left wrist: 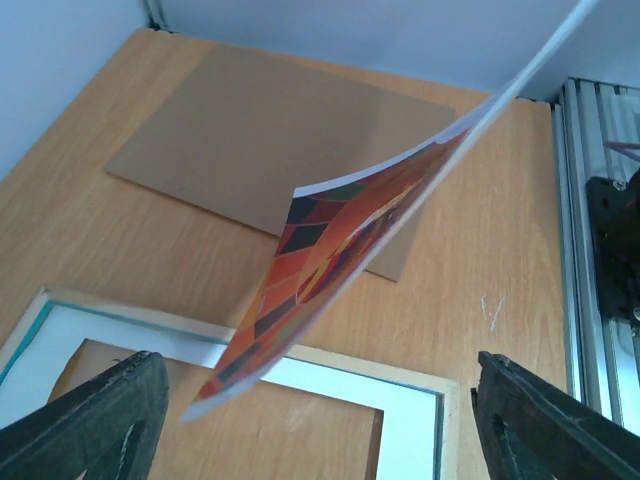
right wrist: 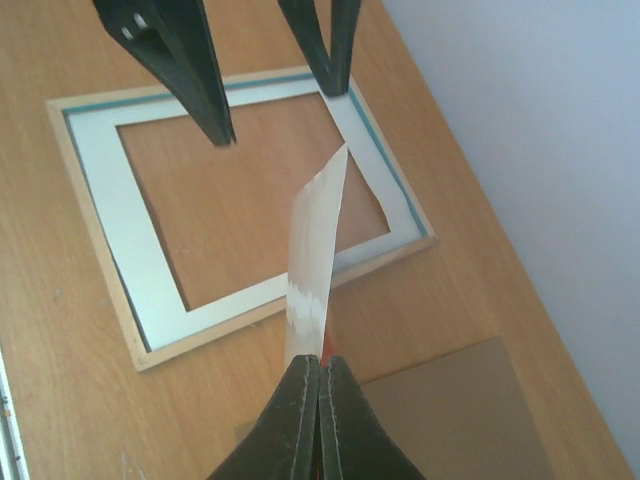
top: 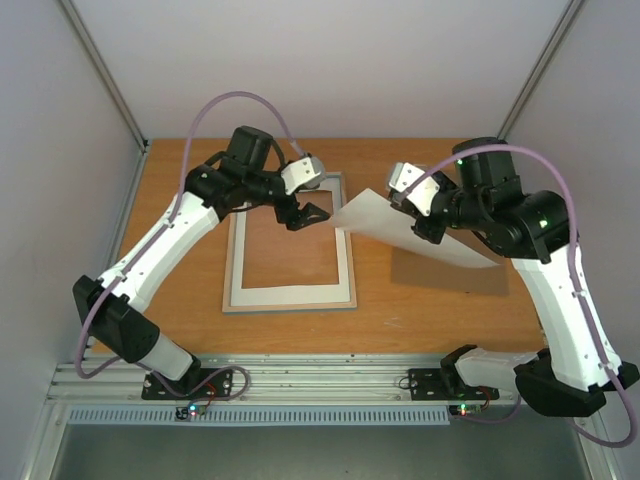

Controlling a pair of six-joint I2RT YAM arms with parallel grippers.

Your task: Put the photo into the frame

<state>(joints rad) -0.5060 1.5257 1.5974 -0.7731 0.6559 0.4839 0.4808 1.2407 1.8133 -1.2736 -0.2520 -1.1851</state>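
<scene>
Jutting from the clamped right end effector [right wrist: 320,365], the photo [right wrist: 315,240]; left end effector [top: 305,217] wide open.

Photo [top: 372,216]: I see it aloft, right of the frame [top: 290,306]. It is tilted and slightly bowed, with the plain white back up and the orange-red balloon print facing down. Its left corner hangs over the frame's right side, toward the far end. Frame: lies flat, left of centre, pale wood rim up, thin turquoise inner edge showing.

Bright, even light from above; soft, faint shadows on the orange-brown wooden table [top: 400,310]; wrist views slightly blurred.
</scene>
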